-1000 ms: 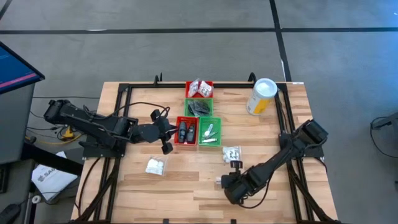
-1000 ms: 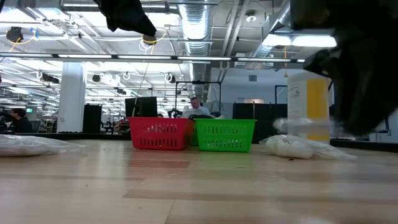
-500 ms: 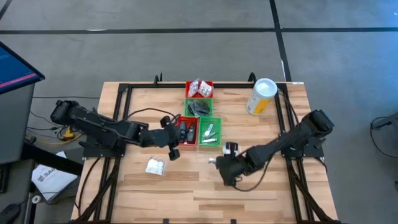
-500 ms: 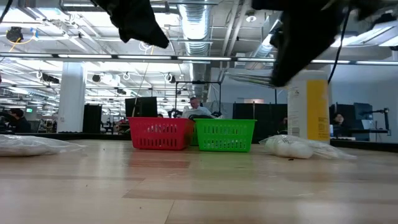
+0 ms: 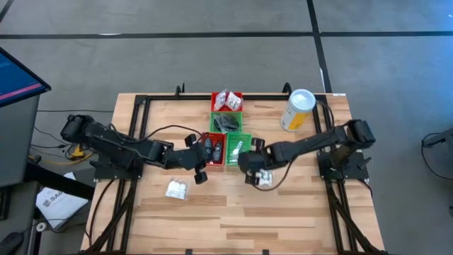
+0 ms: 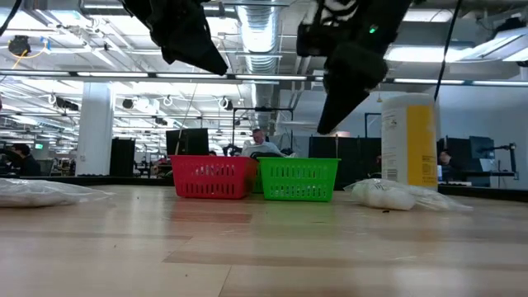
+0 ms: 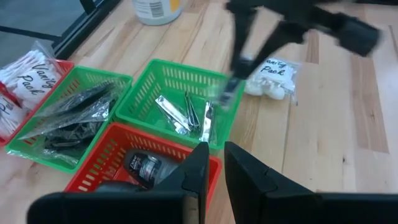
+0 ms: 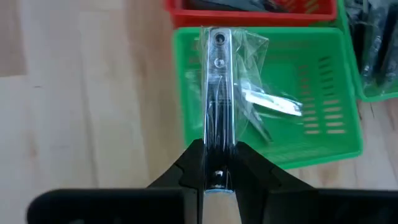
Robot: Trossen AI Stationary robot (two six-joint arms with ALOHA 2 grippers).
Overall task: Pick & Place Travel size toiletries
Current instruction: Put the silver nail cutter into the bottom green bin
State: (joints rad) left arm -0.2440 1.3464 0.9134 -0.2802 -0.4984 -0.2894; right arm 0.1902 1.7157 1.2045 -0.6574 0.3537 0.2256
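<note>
Right gripper (image 8: 214,163) fingers grip a wrapped silvery clipper (image 8: 217,93) above the green tray (image 8: 336,134). Left gripper (image 7: 211,165) fingers nearly closed, empty, over the red tray (image 7: 109,158).

Red basket (image 6: 212,176) & green basket (image 6: 298,179) side by side mid-table (image 6: 264,247). White sachet (image 6: 388,194) nr right edge, yellow canister (image 6: 409,140) behind it. Another sachet (image 6: 37,191) at left edge. Two dark arms overhead.
</note>
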